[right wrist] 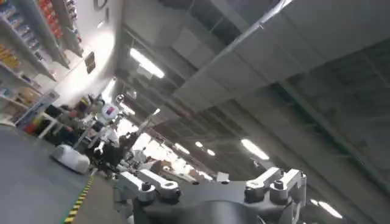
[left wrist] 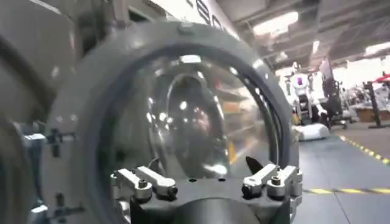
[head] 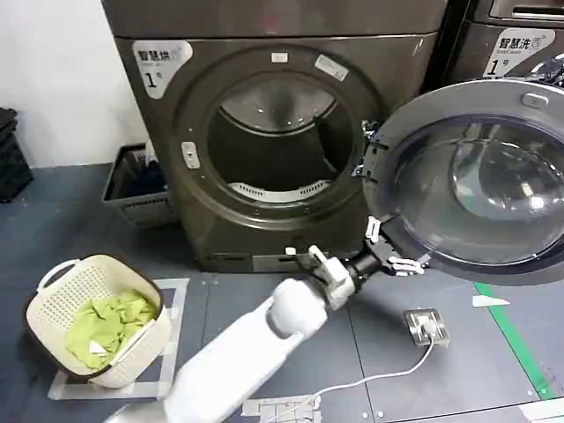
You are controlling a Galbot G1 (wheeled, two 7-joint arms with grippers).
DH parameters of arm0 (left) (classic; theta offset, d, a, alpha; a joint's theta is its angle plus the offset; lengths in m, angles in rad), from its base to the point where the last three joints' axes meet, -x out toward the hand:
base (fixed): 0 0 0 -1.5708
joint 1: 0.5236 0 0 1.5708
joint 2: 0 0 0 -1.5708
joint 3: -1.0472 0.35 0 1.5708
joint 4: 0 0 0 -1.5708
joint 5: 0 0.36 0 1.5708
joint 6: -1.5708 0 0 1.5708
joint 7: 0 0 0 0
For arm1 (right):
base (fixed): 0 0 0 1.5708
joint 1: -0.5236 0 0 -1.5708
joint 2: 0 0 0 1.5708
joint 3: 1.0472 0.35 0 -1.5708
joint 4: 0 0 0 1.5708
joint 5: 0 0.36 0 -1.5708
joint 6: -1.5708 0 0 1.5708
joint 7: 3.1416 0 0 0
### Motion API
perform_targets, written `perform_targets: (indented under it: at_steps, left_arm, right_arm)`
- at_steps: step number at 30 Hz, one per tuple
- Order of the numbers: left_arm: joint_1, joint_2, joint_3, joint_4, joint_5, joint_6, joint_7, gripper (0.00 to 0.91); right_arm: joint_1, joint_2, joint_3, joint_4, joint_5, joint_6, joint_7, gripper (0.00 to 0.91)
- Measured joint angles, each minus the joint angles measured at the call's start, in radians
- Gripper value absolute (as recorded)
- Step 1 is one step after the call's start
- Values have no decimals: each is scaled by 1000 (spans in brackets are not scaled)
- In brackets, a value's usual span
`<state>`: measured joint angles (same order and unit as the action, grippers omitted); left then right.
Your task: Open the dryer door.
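The dark grey dryer (head: pixel 181 106) stands in the head view with its round drum opening (head: pixel 278 132) uncovered. Its dryer door (head: pixel 476 185), a grey ring round a glass bowl, is swung out wide to the right on its hinge. My left gripper (head: pixel 390 248) is at the door's lower left rim, open, with both white fingers on the same side of the door. In the left wrist view the left gripper (left wrist: pixel 207 176) is spread wide right in front of the door (left wrist: pixel 183 122) glass. My right gripper (right wrist: pixel 210 182) is open and points up at the ceiling.
A cream laundry basket (head: pixel 141 348) with green cloth sits on the floor at the left. A grey crate (head: pixel 132 181) stands beside the dryer. A second machine (head: pixel 511 44) is behind the open door. A socket box (head: pixel 426 326) with a white cable lies on the floor.
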<state>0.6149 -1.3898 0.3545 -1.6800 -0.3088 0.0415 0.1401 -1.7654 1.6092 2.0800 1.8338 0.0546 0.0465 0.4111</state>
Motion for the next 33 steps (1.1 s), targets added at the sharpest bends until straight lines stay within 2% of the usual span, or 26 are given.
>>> perform_targets:
  at_steps: [11, 20, 26, 33]
  left_arm:
    - [116, 159, -112, -164, -3, -7, -8, 907]
    - [274, 296, -250, -315, -3, 14, -34, 907]
    - [390, 373, -399, -388, -49, 110, -124, 907]
    - [485, 459, -576, -459, -174, 296, -243, 907]
  right_arm:
    - [-1, 0, -22, 19, 17, 2, -19, 907]
    - [10, 0, -62, 37, 24, -9, -28, 907]
    - [10, 0, -83, 33, 28, -17, -33, 907]
    - [20, 0, -108, 31, 32, -18, -40, 907]
